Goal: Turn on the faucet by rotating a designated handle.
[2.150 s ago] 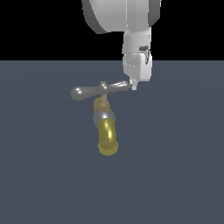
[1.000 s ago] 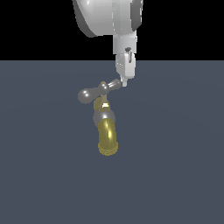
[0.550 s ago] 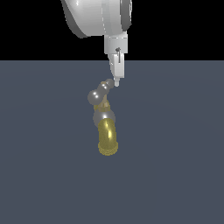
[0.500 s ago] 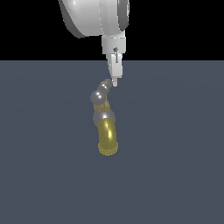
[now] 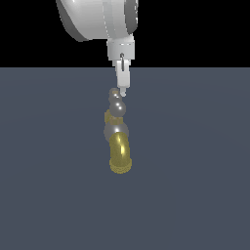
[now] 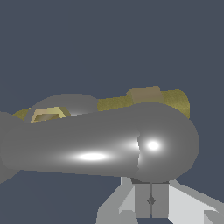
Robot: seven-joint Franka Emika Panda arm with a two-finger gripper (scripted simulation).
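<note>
Looking at the exterior view, we see a small faucet (image 5: 118, 141) near the centre of a flat slate-grey floor (image 5: 195, 171), with a black band of background above. Its brass-yellow curved spout (image 5: 120, 155) runs toward six o'clock and ends in a ribbed rim. Above the spout, toward twelve o'clock, sits the silver-grey body, and on it the glossy silver-grey handle (image 5: 116, 103), a crossbar that we see almost end-on here, so it shows as stacked rounded bulbs. From twelve o'clock the white Panda arm (image 5: 97, 19) reaches down, and its gripper (image 5: 123, 91) ends with the tip just beside the far bulb of the handle; we cannot tell whether they touch. In the wrist view the handle (image 6: 100, 144) fills most of the picture as a thick shiny bar with a rounded end, brass parts (image 6: 144, 99) of the faucet showing behind it. The two pale fingers (image 6: 143, 200) lie pressed flat together below that rounded end, so we read the pincer as clenched with nothing between its pads.
</note>
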